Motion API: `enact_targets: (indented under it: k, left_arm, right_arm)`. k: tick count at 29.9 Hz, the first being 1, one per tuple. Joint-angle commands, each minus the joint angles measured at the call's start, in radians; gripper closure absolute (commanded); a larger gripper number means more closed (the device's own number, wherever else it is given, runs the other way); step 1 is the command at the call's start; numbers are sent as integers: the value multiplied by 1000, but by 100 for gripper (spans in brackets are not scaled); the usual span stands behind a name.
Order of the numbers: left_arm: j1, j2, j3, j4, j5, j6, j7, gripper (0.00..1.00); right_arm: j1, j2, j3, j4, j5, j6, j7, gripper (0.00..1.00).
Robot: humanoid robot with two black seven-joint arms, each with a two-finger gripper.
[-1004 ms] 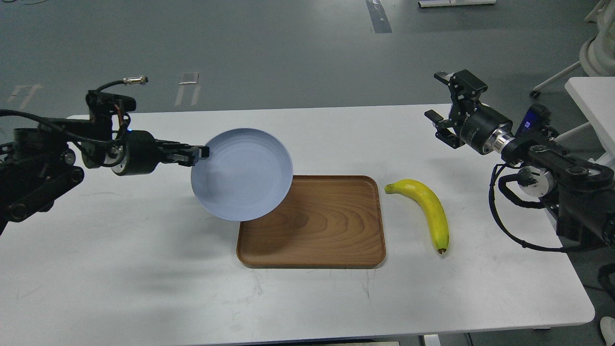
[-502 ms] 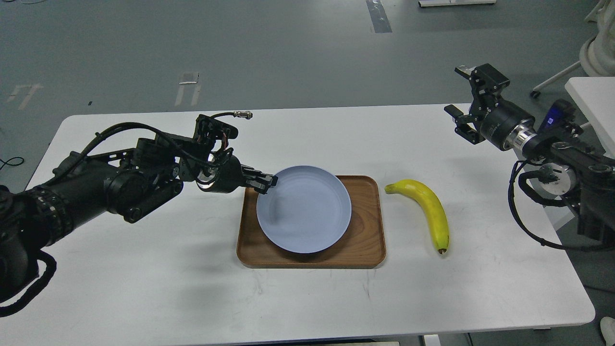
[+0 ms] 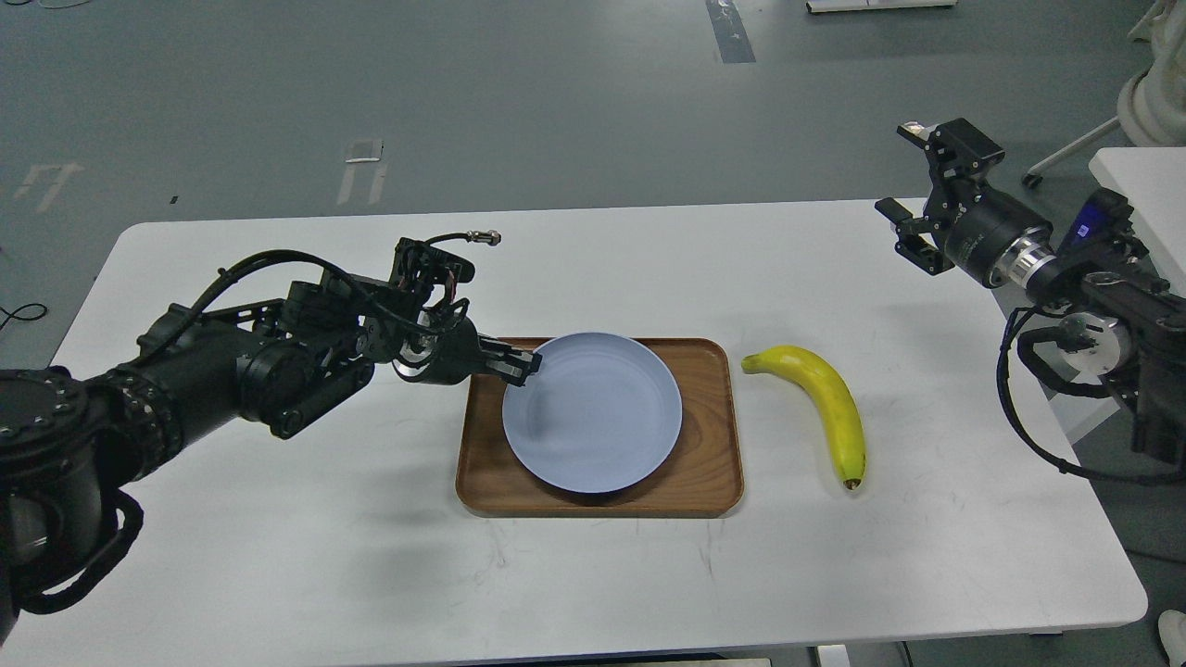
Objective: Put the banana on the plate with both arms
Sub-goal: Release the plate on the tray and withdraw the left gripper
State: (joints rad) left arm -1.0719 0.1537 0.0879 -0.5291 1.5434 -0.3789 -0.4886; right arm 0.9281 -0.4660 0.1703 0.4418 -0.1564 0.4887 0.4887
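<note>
1. Near mid-bench, the tray (image 3: 599, 428) lies flat with the plate (image 3: 593, 413) resting inside it; bare wood shows along the tray's right and near sides.
2. Right of the tray, the banana (image 3: 823, 404) lies on the bench (image 3: 593, 574), apart from the tray, its stem toward the far edge and its dark tip toward the near edge.
3. Open white surface runs along most of the near edge and the far edge of the bench.
4. From the left edge the left arm reaches across to the plate; the left gripper (image 3: 524, 364) has its fingers closed on the plate's far-left rim.
5. Past the bench's far right corner the right gripper (image 3: 913, 199) hangs in the air, well apart from the banana; its two fingers stand spread with nothing between them.
6. Only the top finger of the left gripper shows clearly; the lower one is hidden by the rim.
7. At the right edge of the view the right arm's base is cut off, and a second white table (image 3: 1144, 190) shows only a corner.
8. Between the right gripper and the banana the bench is bare.
</note>
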Motion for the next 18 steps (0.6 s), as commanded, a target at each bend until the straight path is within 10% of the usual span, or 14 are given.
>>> enact_targets:
  k: [1,10,18]
  left_arm:
    - [-6,-2,0,-5,-31,-14,0,4]
    - [-72,4,-20,-11,-313,-20,0,2]
    - [-66,167,-36,-11,-1208,-81,0,2]
  right_arm:
    - [0,1,0,0,0,0,0,0]
    - [-2,1,0,0,0,0,0,0]
    - [6,-17,-8,29,-11,0,0,0]
